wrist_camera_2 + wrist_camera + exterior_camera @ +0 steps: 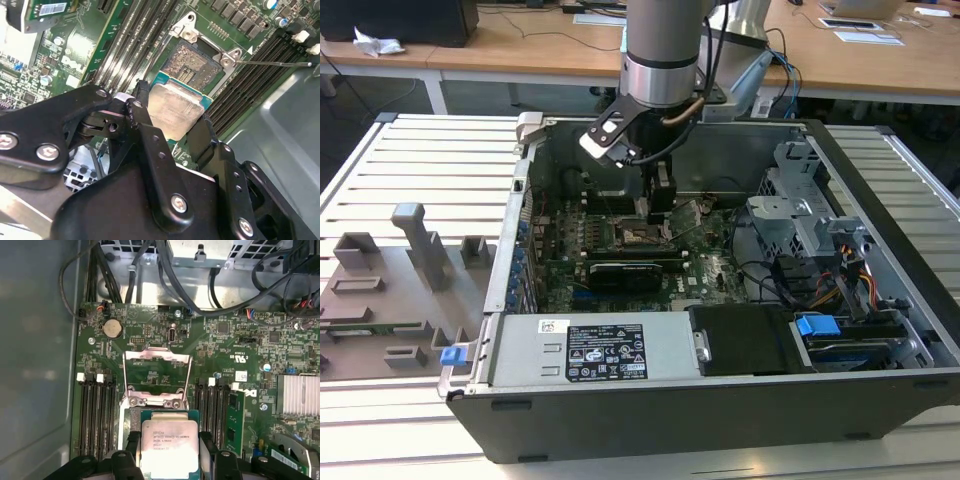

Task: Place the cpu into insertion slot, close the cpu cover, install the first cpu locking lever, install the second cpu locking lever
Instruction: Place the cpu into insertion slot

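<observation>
The open computer case [720, 420] walls me in, and the green motherboard [150, 330] lies flat on its floor. My gripper [169, 450] is closed on the cpu [167, 440], one finger on each of two opposite edges, metal top facing up. The cpu cover [157, 355] stands swung back, so the way down looks free. The insertion slot [191, 64] shows its brownish pin field bare, and the cpu hangs close by it, not seated. My worry is the pins: if I come down tilted or off-square, a corner could land on them and bend them. A slip in my grip would do the same. The thin locking lever [272, 63] juts sideways and a finger could snag it
</observation>
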`<state>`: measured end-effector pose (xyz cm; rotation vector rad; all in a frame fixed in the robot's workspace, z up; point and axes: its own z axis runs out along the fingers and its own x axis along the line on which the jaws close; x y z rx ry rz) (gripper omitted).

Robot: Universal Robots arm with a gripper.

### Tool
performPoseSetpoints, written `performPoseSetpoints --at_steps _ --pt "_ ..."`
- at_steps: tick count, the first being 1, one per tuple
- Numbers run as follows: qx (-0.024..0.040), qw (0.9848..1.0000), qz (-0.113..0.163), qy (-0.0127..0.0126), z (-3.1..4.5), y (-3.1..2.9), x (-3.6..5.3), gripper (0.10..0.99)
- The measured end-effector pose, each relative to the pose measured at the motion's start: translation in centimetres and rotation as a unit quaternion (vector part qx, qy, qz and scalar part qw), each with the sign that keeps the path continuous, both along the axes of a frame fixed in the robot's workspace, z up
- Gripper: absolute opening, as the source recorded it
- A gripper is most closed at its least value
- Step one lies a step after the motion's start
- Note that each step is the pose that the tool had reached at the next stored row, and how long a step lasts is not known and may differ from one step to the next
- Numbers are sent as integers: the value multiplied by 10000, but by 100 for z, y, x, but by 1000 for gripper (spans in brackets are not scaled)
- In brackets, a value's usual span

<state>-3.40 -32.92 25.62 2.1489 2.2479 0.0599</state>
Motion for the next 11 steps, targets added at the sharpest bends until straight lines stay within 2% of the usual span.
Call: performPoseSetpoints --at_steps 4,11 --pt "1 10000 0 0 -32 49 -40 545" --pt "0 10000 0 0 -211 93 -67 545"
